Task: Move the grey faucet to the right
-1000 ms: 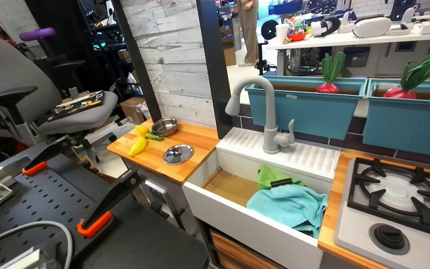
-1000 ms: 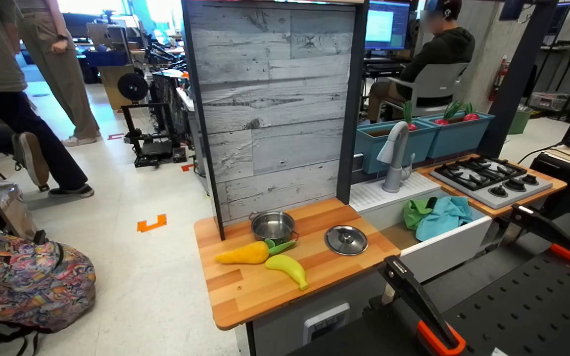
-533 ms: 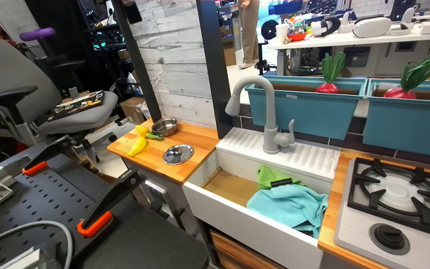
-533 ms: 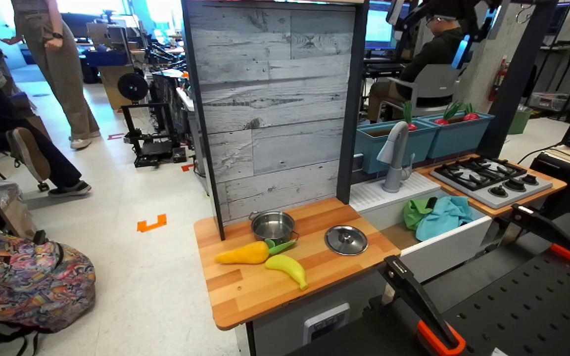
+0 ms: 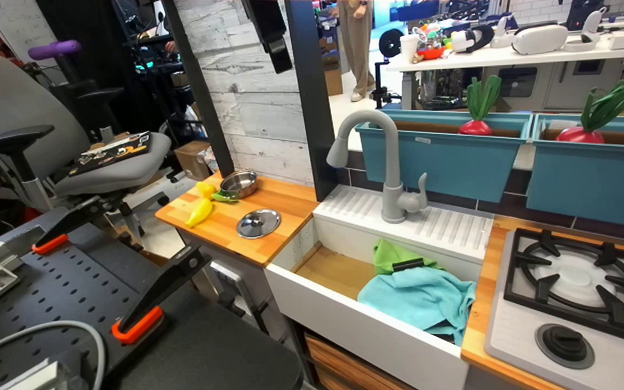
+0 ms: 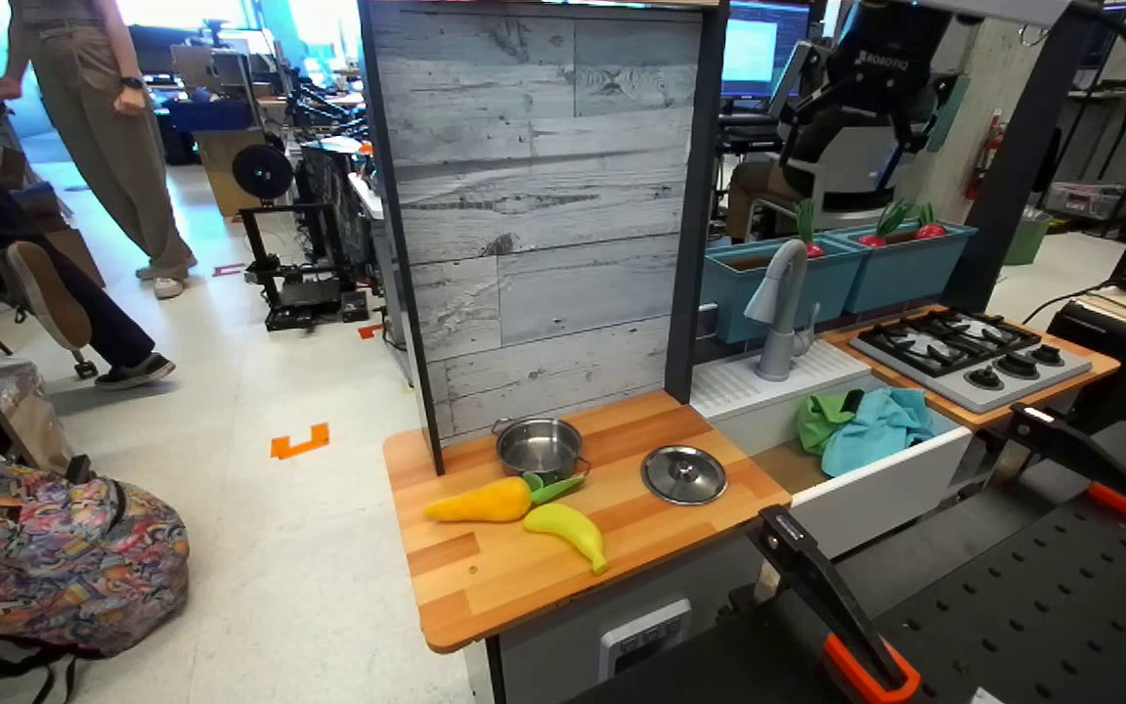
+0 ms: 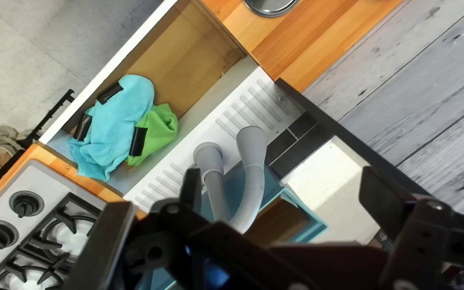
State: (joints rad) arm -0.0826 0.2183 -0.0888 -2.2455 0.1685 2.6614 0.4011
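The grey faucet [image 5: 392, 157] stands upright on the white ribbed ledge behind the sink. Its arched spout points toward the wooden counter, and its small lever is on the opposite side. It also shows in an exterior view [image 6: 784, 303] and in the wrist view [image 7: 252, 181], where my gripper's body hides the top of the arch. My gripper [image 7: 278, 177] is open and empty, with its fingers wide apart. In the wrist view the spout lies between them, nearer the left finger. In an exterior view the gripper [image 6: 866, 147] hangs above the faucet. One finger [image 5: 279, 54] shows at the top edge.
Blue planters [image 5: 442, 157] stand behind the faucet. A dark post [image 5: 312, 108] rises beside the ledge. The sink [image 5: 366, 336] holds blue and green cloths [image 5: 420, 295]. A stove [image 5: 528, 325] and a wooden counter [image 5: 301, 200] with a pot, lid and toy food flank it.
My arm and gripper have come down into both exterior views from the top, toward the faucet. The faucet has not moved. People in the background have shifted.
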